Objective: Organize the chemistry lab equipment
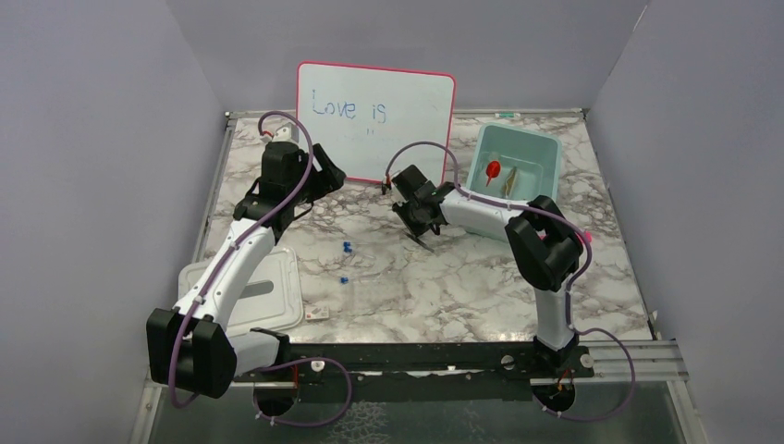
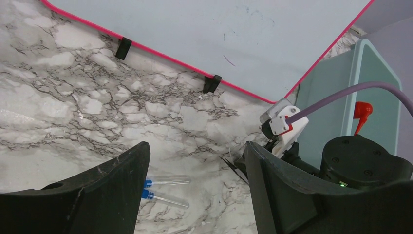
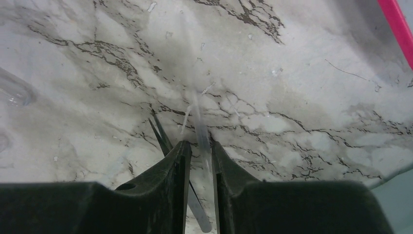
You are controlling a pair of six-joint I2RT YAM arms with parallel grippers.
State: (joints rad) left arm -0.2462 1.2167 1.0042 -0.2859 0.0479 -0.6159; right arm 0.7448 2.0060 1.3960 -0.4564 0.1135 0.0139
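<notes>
Marble table (image 1: pixel 462 287), plain lilac walls (image 1: pixel 92 139)

This is a robot-lab test cell: plain lilac partition walls (image 1: pixel 92 139) box in a marble-patterned surface (image 1: pixel 444 287) where blue-capped tubes (image 2: pixel 165 181) lie loose, the left arm (image 1: pixel 231 268) and right arm (image 1: pixel 550 277) are bolted to a metal rail (image 1: pixel 416 356) at its near edge, and a pink-framed whiteboard (image 1: pixel 374 120) stands propped at the back.

Pink-framed whiteboard (image 1: pixel 374 120) upright at marble table (image 1: pixel 444 277) rear; teal bin (image 1: pixel 543 153) beside; white lid (image 1: pixel 277 277) front-left.
</notes>
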